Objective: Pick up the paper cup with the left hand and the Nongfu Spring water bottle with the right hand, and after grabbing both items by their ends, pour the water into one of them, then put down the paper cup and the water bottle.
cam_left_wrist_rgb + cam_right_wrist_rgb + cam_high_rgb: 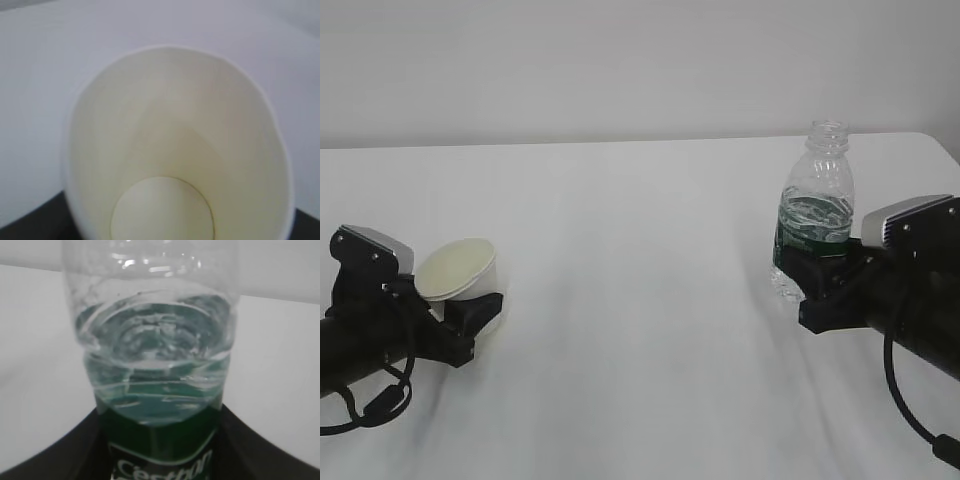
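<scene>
The paper cup (460,268) is tipped on its side with its mouth facing up and to the right, and my left gripper (470,310) is open around its lower end just above the white table (640,330). In the left wrist view the cup's cream inside (175,150) fills the frame and looks dry, with a dark finger (25,227) at the bottom corner. The C'estbon water bottle (815,200) stands upright and capless on the right, my right gripper (820,275) shut around its green label. Water (160,400) shows above the label, between black fingers (60,455).
The table's far edge (640,142) meets a plain pale wall. A wide stretch of bare tabletop lies between the two arms. A black cable (910,410) hangs under the right arm.
</scene>
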Motion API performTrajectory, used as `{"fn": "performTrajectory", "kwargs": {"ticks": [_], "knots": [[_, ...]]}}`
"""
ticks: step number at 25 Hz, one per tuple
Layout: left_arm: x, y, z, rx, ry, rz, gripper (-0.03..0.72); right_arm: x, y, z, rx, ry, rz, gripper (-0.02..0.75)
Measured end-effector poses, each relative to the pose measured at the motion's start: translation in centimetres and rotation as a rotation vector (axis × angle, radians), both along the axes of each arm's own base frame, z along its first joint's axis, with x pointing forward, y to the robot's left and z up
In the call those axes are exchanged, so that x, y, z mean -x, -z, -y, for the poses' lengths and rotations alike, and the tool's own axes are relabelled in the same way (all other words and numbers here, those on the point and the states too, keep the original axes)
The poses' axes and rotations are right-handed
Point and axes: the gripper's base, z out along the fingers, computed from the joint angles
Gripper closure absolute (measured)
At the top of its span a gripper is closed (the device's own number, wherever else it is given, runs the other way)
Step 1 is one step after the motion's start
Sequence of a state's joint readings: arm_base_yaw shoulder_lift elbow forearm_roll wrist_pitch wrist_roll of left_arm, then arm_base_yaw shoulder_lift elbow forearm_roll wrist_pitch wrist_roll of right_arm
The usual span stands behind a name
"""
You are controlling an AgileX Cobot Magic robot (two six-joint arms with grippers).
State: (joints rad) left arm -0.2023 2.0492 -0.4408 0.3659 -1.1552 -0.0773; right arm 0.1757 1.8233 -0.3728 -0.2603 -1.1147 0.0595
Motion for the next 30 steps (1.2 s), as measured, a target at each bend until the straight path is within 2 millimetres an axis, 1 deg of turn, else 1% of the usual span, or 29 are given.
{"fn": "performTrajectory", "kwargs": {"ticks": [4,10,16,20,22,25,27,30], "knots": [[0.2,-0.9,0.5,0.002,0.067,0.034,0.239,0.0,0.0,0.0,0.0,0.0,0.0,0.354],[1.0,-1.3,1.7,-0.005,0.22,0.05,0.249,0.0,0.0,0.0,0.0,0.0,0.0,0.354],[2.1,-1.3,4.1,0.031,0.308,0.021,0.279,0.0,0.0,0.0,0.0,0.0,0.0,0.354],[2.8,-1.3,5.7,0.062,0.361,-0.002,0.286,0.0,0.0,0.0,0.0,-0.002,0.0,0.355],[2.6,-1.6,6.4,0.109,0.373,-0.024,0.286,0.0,0.0,0.0,0.001,-0.004,0.0,0.355],[1.7,-2.3,7.4,0.179,0.415,-0.04,0.286,0.1,0.0,0.0,0.001,-0.004,-0.002,0.355],[0.8,-3.0,8.1,0.221,0.44,-0.039,0.287,0.4,0.2,0.1,0.003,0.0,-0.014,0.355],[-0.2,-3.8,8.9,0.239,0.497,-0.009,0.288,1.1,0.6,0.2,0.007,0.002,-0.04,0.355]]}}
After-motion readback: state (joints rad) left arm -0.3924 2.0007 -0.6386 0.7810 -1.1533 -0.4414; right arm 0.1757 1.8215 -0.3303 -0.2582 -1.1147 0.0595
